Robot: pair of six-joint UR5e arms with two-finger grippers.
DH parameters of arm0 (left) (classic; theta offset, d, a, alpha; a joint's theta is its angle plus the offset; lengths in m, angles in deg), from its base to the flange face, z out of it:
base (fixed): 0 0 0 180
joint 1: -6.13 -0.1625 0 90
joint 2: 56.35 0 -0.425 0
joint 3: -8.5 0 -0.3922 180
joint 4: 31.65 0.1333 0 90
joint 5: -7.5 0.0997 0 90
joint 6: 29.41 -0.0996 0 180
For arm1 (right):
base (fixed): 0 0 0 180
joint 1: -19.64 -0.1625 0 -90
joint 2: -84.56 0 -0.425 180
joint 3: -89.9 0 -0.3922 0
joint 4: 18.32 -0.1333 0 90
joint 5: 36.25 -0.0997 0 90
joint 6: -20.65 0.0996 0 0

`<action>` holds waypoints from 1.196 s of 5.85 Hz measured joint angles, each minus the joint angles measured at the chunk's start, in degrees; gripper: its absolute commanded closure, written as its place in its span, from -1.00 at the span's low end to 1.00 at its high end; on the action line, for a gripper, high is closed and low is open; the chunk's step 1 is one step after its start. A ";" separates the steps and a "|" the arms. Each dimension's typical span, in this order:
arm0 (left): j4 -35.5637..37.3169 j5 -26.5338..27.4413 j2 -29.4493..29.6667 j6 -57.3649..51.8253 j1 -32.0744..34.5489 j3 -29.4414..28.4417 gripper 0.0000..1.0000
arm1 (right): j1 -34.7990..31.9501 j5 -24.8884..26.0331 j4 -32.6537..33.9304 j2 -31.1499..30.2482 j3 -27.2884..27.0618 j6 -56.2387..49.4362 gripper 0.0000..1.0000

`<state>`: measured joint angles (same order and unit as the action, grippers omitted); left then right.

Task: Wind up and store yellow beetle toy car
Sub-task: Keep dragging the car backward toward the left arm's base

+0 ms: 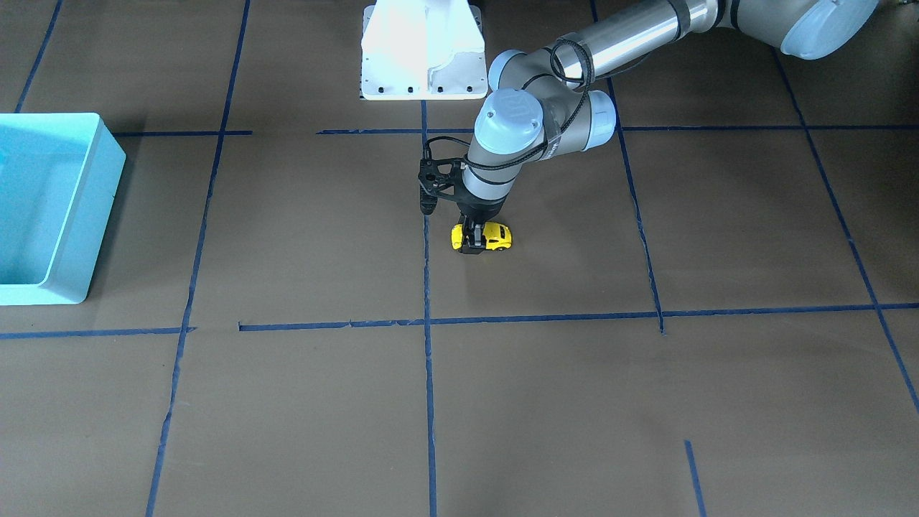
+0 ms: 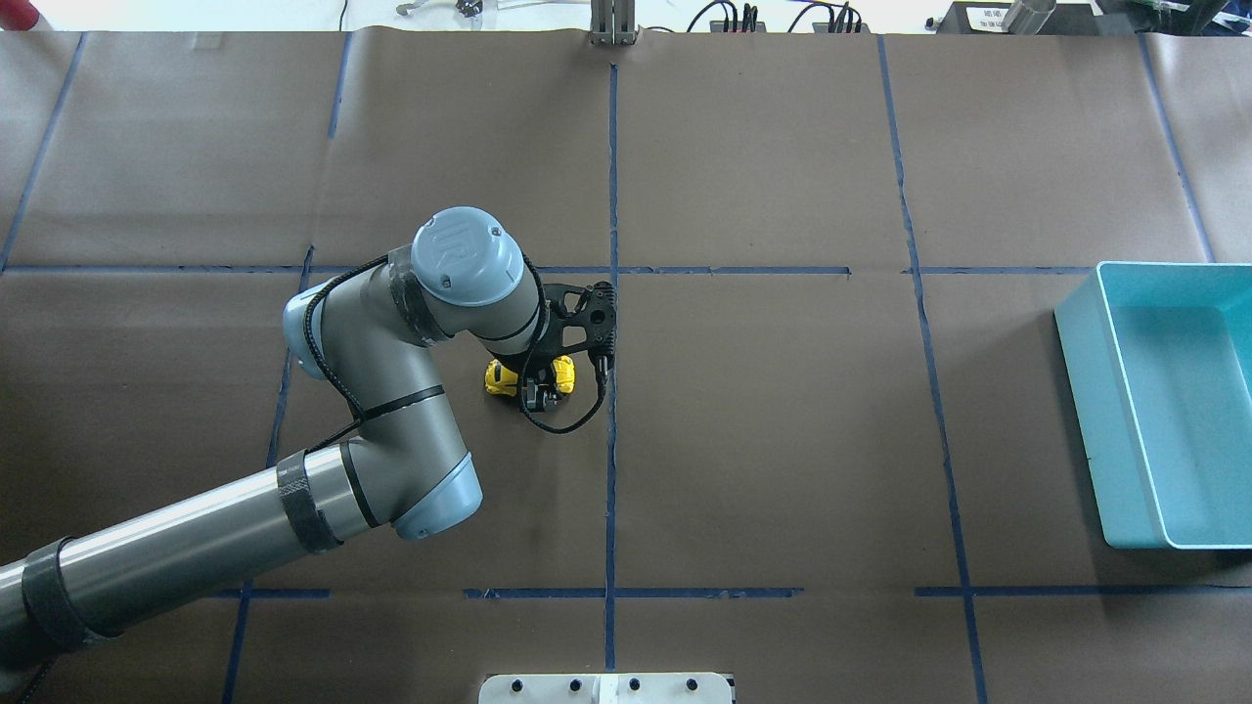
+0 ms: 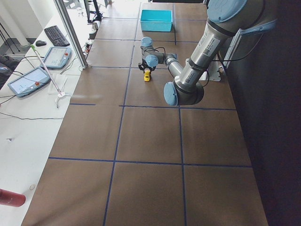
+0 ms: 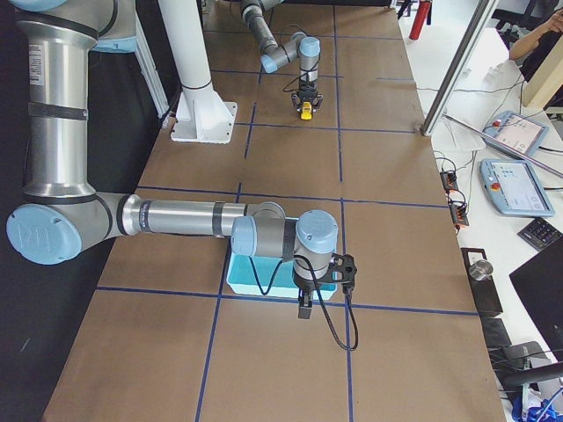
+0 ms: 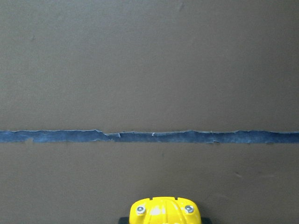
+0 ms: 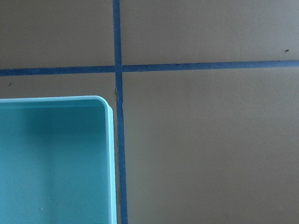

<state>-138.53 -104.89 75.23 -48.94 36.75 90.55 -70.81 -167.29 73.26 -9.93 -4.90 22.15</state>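
Left gripper (image 2: 536, 391) stood upright over the table (image 2: 782, 440). Its fingers (image 1: 472, 237) were pinched across the middle of the yellow beetle toy car (image 2: 501, 376). The car sat between them, both ends showing on either side, and appeared to rest on its wheels. The light blue bin (image 2: 1076, 391) lay well to the right of those fingers and held nothing visible. The right gripper (image 4: 303, 308) hung just beside the bin's corner; whether its fingers were spread or pressed together could not be told.

Assessment: the wind-up step is in hand and storage is not yet done. The next move calls for steady downward pressure while the car is drawn back along the table without the wheels slipping.
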 measured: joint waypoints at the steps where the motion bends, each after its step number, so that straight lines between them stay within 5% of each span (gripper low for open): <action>1: -0.05 -0.07 -0.97 -0.07 0.03 0.88 0.93 | -0.04 -0.03 0.00 0.00 -0.06 -0.07 -1.00; 7: -0.17 -1.76 -3.84 -0.39 1.03 3.06 0.93 | 0.00 -0.12 0.00 0.09 -0.36 -0.02 -1.00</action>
<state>-138.70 -106.65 71.38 -49.34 37.78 93.61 -70.82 -167.41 73.27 -9.83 -5.27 22.14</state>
